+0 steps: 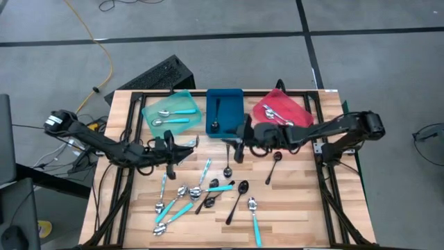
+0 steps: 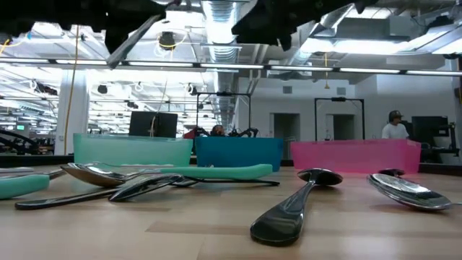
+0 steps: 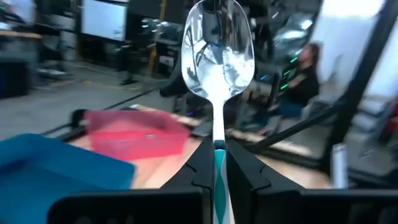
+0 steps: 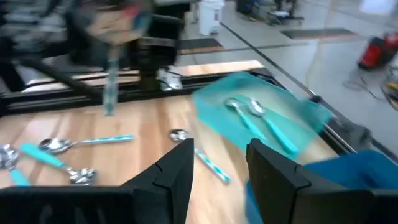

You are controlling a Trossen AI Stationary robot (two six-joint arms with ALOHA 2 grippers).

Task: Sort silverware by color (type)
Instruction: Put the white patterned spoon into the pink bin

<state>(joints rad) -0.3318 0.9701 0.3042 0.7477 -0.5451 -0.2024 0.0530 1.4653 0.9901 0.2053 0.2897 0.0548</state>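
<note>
High view: loose spoons (image 1: 208, 196) below grippers; three trays (image 1: 225, 110) beyond.

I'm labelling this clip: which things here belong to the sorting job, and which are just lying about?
Part of the job:
- loose spoons on the table
- teal-handled spoon gripped in the left hand
- teal tray, blue tray, red tray

Lying about:
- keyboard
- yellow cable

Wood-slat table (image 1: 291, 201): teal tray (image 1: 172, 111), blue tray (image 1: 225, 110), red tray (image 1: 281, 110) along far edge, loose spoons (image 1: 208, 194) (mixed kinds) in front.
</note>
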